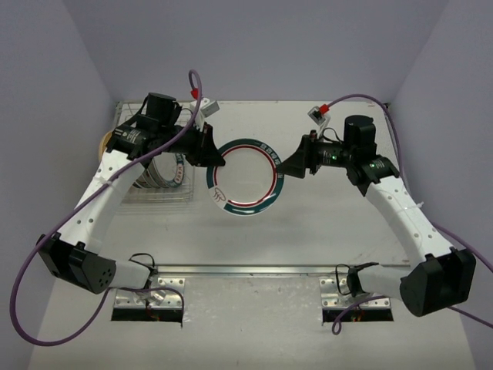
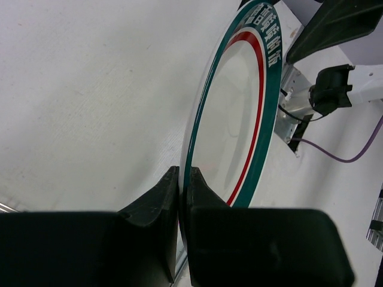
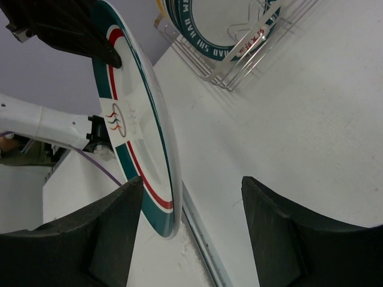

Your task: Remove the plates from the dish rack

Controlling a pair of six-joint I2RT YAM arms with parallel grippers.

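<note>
A white plate [image 1: 245,179] with a teal rim and a red ring hangs over the middle of the table. My left gripper [image 1: 219,162] is shut on its left edge; in the left wrist view the fingertips [image 2: 184,173] pinch the thin rim of the plate [image 2: 239,101]. My right gripper [image 1: 283,171] is open at the plate's right edge. In the right wrist view the plate's rim [image 3: 167,197] sits between the spread fingers [image 3: 191,185], close to the left one, with a wide gap on the right. More teal-rimmed plates [image 1: 166,169] stand in the dish rack [image 1: 158,196] at the left.
An orange-tan plate [image 1: 104,142] peeks out at the rack's far left end. The rack [image 3: 239,72] and its plates [image 3: 221,24] lie beyond the held plate in the right wrist view. Purple cables loop off both arms, and grey walls enclose the table.
</note>
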